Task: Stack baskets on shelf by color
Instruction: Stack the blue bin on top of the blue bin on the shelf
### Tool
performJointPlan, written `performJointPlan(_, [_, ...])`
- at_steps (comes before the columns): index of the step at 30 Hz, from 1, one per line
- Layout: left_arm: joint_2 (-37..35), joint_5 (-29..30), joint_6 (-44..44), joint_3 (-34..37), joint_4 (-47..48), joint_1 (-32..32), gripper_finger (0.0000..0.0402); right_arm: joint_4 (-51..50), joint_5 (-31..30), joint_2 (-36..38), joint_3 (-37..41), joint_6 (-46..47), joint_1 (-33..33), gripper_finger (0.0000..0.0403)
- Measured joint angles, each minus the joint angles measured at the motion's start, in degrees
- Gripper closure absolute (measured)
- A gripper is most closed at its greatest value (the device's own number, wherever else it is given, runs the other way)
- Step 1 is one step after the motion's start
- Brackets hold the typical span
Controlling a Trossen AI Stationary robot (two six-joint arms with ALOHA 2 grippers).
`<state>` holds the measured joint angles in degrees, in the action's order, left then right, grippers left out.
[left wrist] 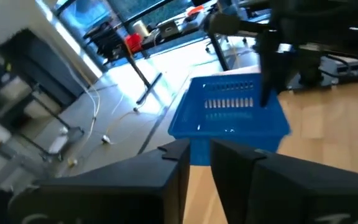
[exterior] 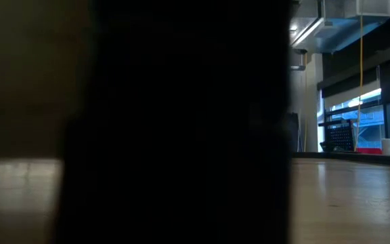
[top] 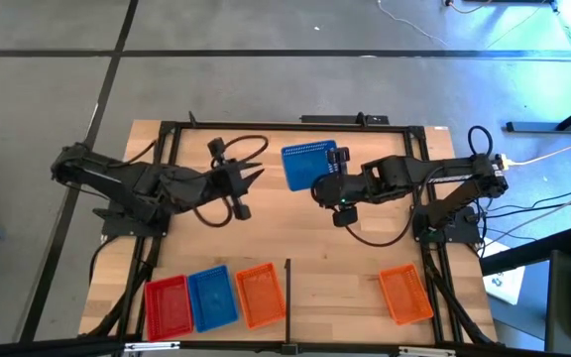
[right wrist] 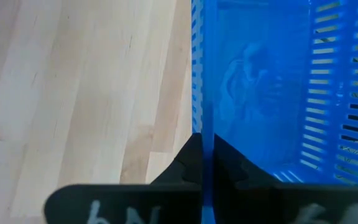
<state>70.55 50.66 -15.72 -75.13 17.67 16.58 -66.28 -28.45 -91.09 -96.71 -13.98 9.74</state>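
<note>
Right gripper (right wrist: 202,177) jaws tight on blue basket (right wrist: 272,87) wall.

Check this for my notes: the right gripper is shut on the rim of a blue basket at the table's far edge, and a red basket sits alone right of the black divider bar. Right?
Not quite: the basket alone right of the black divider bar is an orange basket, as the high view shows. The right gripper is indeed shut on the blue basket rim.

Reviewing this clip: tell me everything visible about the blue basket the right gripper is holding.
The blue basket is a shallow rectangular plastic tray with slotted lattice walls and a smooth floor. The right gripper is shut on one wall, a finger on each side. It is held at the table's far edge, apart from the row of baskets at the near edge. It is lifted off the wood.
</note>
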Motion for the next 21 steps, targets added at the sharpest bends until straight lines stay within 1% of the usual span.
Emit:
performJointPlan(3, [0.46,-0.21,4.09,0.04,-0.42,-1.71,0.0336,0.0,-0.13,0.0,0.0,-0.3,0.0,0.0403])
performJointPlan(5, [0.21,-1.88,4.56,-0.04,-0.6,-2.65,0.0334,-0.01,-1.34,0.01,0.0,-1.63,0.0,0.0403])
performJointPlan(7, [0.28,-5.48,0.82,-0.04,0.14,-3.68,0.0333,-0.08,-2.55,0.0,0.0,-5.13,0.0,0.0403])
performJointPlan(9, [0.41,-10.33,-5.39,-0.04,1.37,-4.39,0.0333,-0.5,-2.99,0.02,0.0,-9.43,0.0,0.0403])
performJointPlan(12, [0.32,-18.05,-15.15,-0.04,1.86,-5.47,0.0333,-2.67,-2.99,0.02,0.0,-18.4,0.0,0.0403])
performJointPlan(14, [0.35,-21.32,-19.45,-0.02,2.61,-6.01,0.0333,-4.3,-3.01,0.02,0.0,-25.13,0.0,0.0403])
performJointPlan(17, [0.81,-23.93,-20.62,-0.06,2.84,-6.46,0.0333,-5.74,-4.76,0.0,0.0,-32.52,0.0,0.0403])
performJointPlan(21, [3.56,-26.63,-20.69,0.06,5.47,-7.93,0.0333,-6.09,-5.59,-0.04,0.0,-38.72,-0.02,0.0403])
